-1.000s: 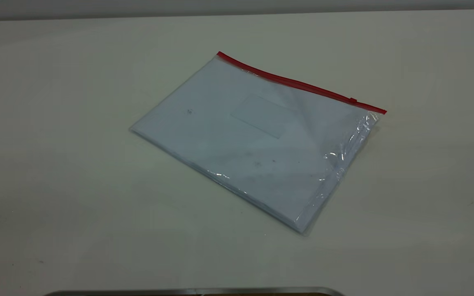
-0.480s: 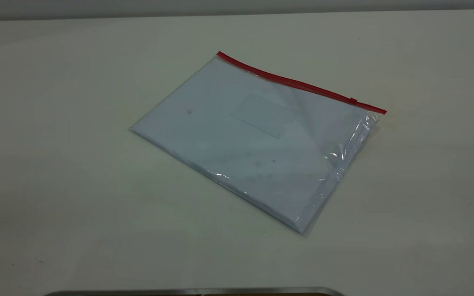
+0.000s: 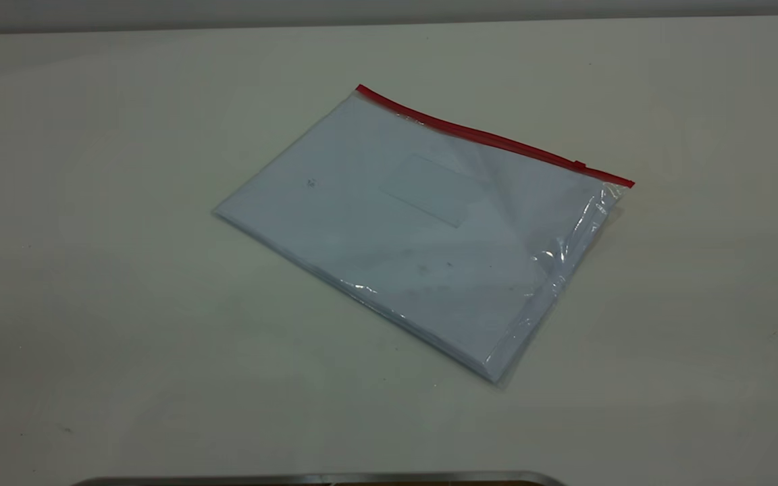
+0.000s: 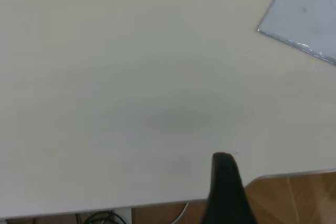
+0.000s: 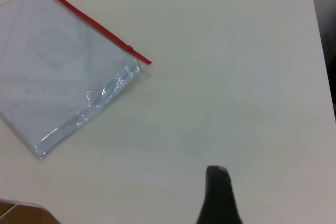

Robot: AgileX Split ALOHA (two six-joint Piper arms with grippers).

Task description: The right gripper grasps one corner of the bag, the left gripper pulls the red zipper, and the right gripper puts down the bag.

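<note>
The bag [image 3: 423,229] lies flat mid-worktop, thin, floppy and slippery. I'd pinch its corner by the red zipper [image 3: 490,138]. I cannot tell if my right hand [image 5: 218,195] is apart.

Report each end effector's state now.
Left end effector: cannot be told; over bare table, holding nothing.
Right end effector: cannot be told; away from the clear red-zippered plastic pouch.
</note>
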